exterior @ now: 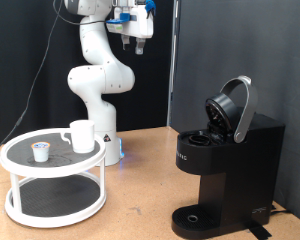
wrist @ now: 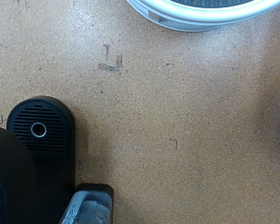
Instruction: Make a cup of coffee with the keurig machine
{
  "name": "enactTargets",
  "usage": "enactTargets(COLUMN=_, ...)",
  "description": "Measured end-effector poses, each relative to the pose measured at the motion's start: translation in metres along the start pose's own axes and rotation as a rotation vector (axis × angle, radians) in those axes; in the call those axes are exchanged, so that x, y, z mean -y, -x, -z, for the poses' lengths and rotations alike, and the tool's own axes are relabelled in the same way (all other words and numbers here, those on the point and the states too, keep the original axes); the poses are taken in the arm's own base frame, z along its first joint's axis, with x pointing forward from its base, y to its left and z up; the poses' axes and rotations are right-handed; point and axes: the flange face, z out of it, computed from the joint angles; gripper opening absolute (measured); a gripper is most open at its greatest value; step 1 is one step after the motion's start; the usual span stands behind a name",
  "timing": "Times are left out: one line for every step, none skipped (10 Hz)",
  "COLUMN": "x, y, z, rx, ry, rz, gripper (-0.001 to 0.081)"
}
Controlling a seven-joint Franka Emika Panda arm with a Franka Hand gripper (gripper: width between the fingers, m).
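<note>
The white cup [exterior: 82, 135] stands on the top tier of a round white stand [exterior: 20, 165] at the exterior view's left. A small white pod with a blue top [exterior: 40, 151] sits beside it. The black keurig machine [exterior: 225, 165] stands at the right with its lid [exterior: 235, 108] hinged up and its round drip base [exterior: 195, 217] bare. My gripper [exterior: 138, 40] hangs high near the view's top, far above both and holding nothing I can see. The wrist view looks down on the drip base [wrist: 39, 129]; no fingers show there.
The wooden tabletop [exterior: 140, 200] lies between the stand and the machine. The stand's rim [wrist: 201, 14] shows at the wrist view's edge. The arm's white base [exterior: 108, 140] stands behind the stand. A black curtain hangs at the back.
</note>
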Motion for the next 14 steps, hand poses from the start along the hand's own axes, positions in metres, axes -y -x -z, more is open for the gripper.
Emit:
enactTargets(x=0.004, y=-0.005, z=0.001, rx=0.008, ry=0.005, rz=0.002, gripper=0.0735)
enactTargets(x=0.012, y=-0.015, z=0.002, rx=0.020, ry=0.010, rz=-0.001, gripper=0.0735)
enactTargets(x=0.021, y=-0.028, z=0.004, rx=0.027, ry=0.008, rz=-0.002, gripper=0.0735)
enactTargets(x=0.028, y=-0.043, z=0.005, rx=0.030, ry=0.012, rz=0.002, gripper=0.0735)
enactTargets(x=0.036, y=-0.058, z=0.005, rx=0.030, ry=0.016, rz=0.007, gripper=0.0735)
enactTargets(x=0.042, y=-0.073, z=0.006, rx=0.031, ry=0.017, rz=0.013, gripper=0.0735)
enactTargets(x=0.048, y=-0.088, z=0.007, rx=0.036, ry=0.019, rz=0.008, gripper=0.0735)
enactTargets(x=0.050, y=-0.096, z=0.008, rx=0.044, ry=0.020, rz=0.010, gripper=0.0735)
enactTargets(x=0.050, y=-0.095, z=0.007, rx=0.043, ry=0.021, rz=0.011, gripper=0.0735)
enactTargets(x=0.051, y=-0.096, z=0.007, rx=0.042, ry=0.022, rz=0.012, gripper=0.0735)
enactTargets(x=0.055, y=-0.101, z=0.006, rx=0.038, ry=0.019, rz=0.014, gripper=0.0735)
enactTargets(x=0.062, y=-0.111, z=0.003, rx=0.033, ry=0.016, rz=0.020, gripper=0.0735)
enactTargets(x=0.072, y=-0.124, z=0.000, rx=0.025, ry=0.014, rz=0.026, gripper=0.0735)
enactTargets(x=0.081, y=-0.138, z=-0.004, rx=0.013, ry=0.016, rz=0.029, gripper=0.0735)
